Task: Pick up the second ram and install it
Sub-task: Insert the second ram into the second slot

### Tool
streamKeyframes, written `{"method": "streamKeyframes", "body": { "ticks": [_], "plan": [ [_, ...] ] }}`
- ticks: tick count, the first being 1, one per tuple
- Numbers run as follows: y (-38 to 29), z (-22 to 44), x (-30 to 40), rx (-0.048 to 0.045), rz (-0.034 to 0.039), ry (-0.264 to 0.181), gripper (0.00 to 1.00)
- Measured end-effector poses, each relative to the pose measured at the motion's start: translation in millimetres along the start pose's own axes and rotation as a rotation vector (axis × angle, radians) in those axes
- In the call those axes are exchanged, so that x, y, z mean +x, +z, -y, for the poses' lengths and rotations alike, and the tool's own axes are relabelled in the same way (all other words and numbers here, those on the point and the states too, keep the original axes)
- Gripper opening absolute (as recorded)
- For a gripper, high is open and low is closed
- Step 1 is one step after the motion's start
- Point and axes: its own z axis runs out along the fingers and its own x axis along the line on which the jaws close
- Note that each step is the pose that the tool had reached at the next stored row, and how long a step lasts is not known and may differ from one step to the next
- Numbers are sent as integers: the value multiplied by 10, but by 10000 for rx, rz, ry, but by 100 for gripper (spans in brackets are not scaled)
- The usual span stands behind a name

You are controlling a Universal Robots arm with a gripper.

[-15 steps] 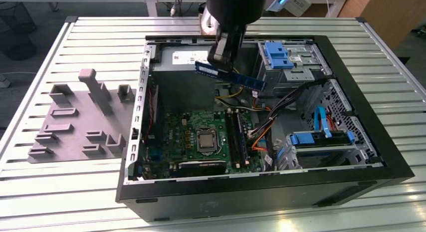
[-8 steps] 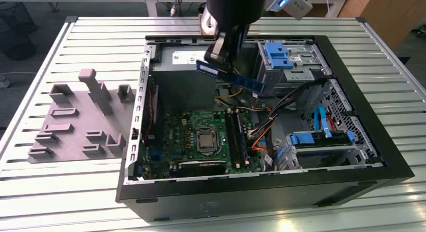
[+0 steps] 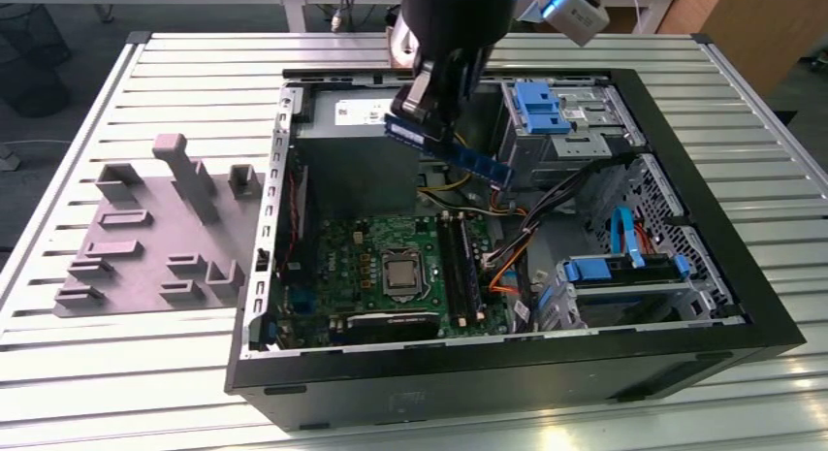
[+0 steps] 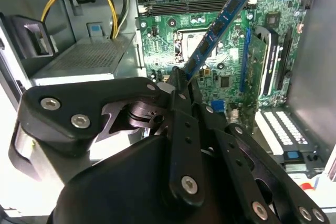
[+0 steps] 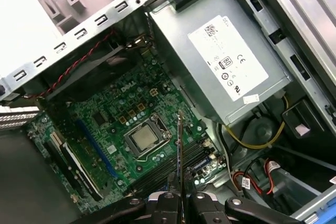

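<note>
We see the gripper (image 4: 181, 80) clamped near the middle of the second ram (image 4: 218, 30), which juts from it tilted, above the motherboard (image 4: 168, 38) without touching it.

Arm above the case, jaws clamped.
I see my arm (image 3: 447, 29) standing near-vertical above the open computer case (image 3: 492, 373); my gripper (image 3: 418, 118) hangs over its opening, jaws closed near the middle of the second ram (image 3: 468, 162).
</note>
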Motion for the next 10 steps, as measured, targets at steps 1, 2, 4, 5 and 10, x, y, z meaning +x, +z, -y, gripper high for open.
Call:
{"method": "streamKeyframes", "body": {
  "ticks": [1,2,4,5,10],
  "plan": [
    [0,0,0,2,2,107,14],
    [1,0,0,3,5,215,14],
    [3,0,0,7,10,463,14],
    [4,0,0,8,13,590,14],
    [9,0,0,20,25,1335,14]
  ]
}}
